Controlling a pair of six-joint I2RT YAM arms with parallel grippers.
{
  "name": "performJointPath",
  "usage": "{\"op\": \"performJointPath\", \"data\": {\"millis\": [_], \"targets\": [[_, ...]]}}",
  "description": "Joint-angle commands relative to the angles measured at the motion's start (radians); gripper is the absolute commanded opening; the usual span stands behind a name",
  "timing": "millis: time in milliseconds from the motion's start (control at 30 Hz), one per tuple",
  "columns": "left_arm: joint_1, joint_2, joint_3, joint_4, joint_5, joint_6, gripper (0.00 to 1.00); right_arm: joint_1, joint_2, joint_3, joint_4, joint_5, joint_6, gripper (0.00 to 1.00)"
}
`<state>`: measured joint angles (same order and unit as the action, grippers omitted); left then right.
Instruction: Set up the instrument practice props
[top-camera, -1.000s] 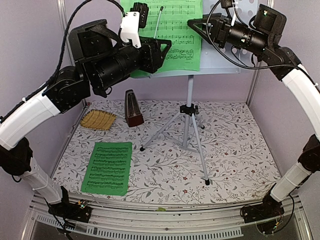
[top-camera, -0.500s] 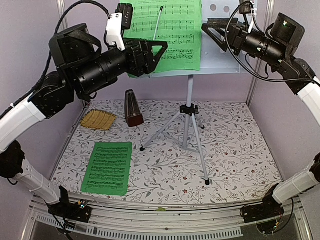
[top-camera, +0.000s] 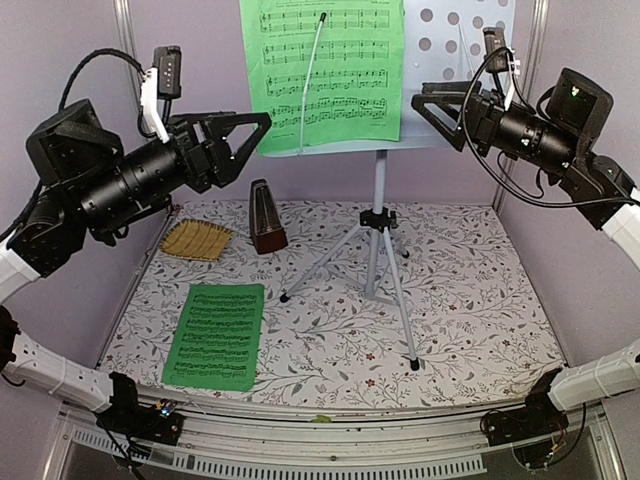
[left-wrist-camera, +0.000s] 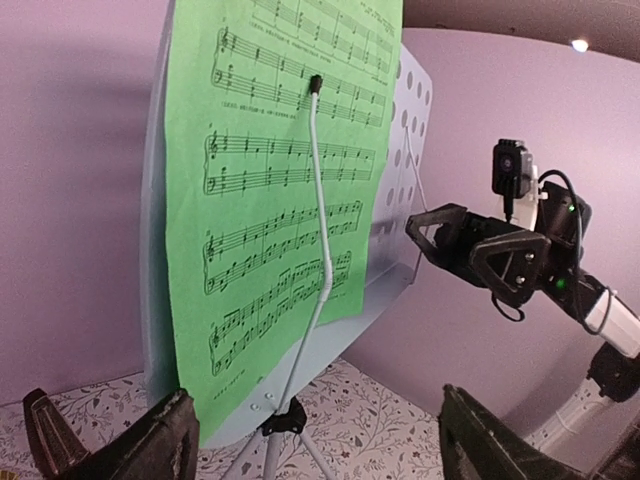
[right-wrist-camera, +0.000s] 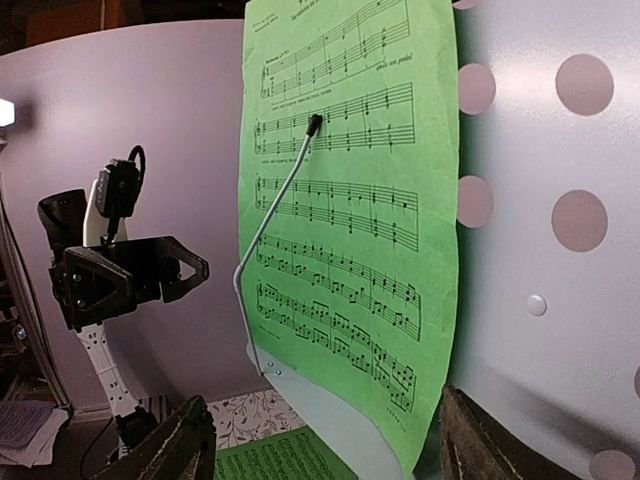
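Note:
The pale blue perforated music stand (top-camera: 460, 60) rises on silver tripod legs (top-camera: 375, 255) at the back centre. A green sheet-music booklet (top-camera: 325, 70) rests upright on its desk, with a thin white retaining wire (top-camera: 312, 80) across it. A second green sheet (top-camera: 215, 335) lies flat on the table at front left. The dark reddish-brown metronome (top-camera: 265, 217) stands left of the tripod. My left gripper (top-camera: 250, 148) hovers open just left of the stand. My right gripper (top-camera: 432, 115) is open in front of the stand's right half. Neither touches anything. Both wrist views face the green sheet (left-wrist-camera: 270, 190) (right-wrist-camera: 350, 200) between wide-apart fingers (left-wrist-camera: 165, 440) (right-wrist-camera: 475, 440).
A tan woven straw mat (top-camera: 197, 240) lies at the back left beside the metronome. Purple walls close in the floral table (top-camera: 470, 300) on three sides, with a metal post (top-camera: 125, 30) in the left corner. The tripod's feet spread towards the table's middle.
Both arms have drawn back from the stand, the left one leftwards and lower, the right one rightwards. Both sets of jaws have widened. The green sheet stays on the stand.

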<state>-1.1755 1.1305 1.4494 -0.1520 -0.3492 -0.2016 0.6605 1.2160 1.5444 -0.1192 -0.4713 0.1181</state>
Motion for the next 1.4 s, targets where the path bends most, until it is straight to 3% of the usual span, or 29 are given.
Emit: {"op": "performJointPath", "data": {"millis": [0, 300, 400, 567, 800, 967, 1100, 1200, 1367], "targets": [[0.018, -0.085, -0.093, 0.008, -0.052, -0.087, 0.84, 0.024, -0.065, -0.101, 0.028, 0.001, 0.064, 0.79], [0.199, -0.202, -0.328, -0.126, -0.075, -0.348, 0.86, 0.091, -0.161, -0.446, 0.046, 0.040, 0.175, 0.82], [0.261, -0.229, -0.464, -0.130, -0.043, -0.441, 0.87, 0.092, -0.199, -0.598, 0.023, 0.149, 0.214, 0.86], [0.391, -0.267, -0.685, 0.025, 0.106, -0.554, 0.87, 0.070, -0.175, -0.775, 0.005, 0.341, 0.217, 0.94], [0.651, -0.062, -0.665, -0.039, 0.423, -0.652, 0.86, 0.045, -0.036, -0.797, -0.014, 0.295, 0.317, 0.98], [0.674, -0.060, -0.684, -0.066, 0.466, -0.613, 0.86, 0.101, -0.087, -0.894, 0.060, 0.380, 0.410, 1.00], [0.676, -0.138, -0.791, -0.030, 0.427, -0.603, 0.86, 0.197, -0.131, -1.088, 0.221, 0.488, 0.410, 0.99], [0.700, -0.158, -0.785, -0.109, 0.441, -0.676, 0.86, 0.206, -0.119, -1.082, 0.152, 0.481, 0.518, 0.98], [0.700, -0.149, -0.785, -0.199, 0.311, -0.606, 0.88, 0.246, -0.110, -1.113, 0.214, 0.550, 0.464, 0.98]]}}
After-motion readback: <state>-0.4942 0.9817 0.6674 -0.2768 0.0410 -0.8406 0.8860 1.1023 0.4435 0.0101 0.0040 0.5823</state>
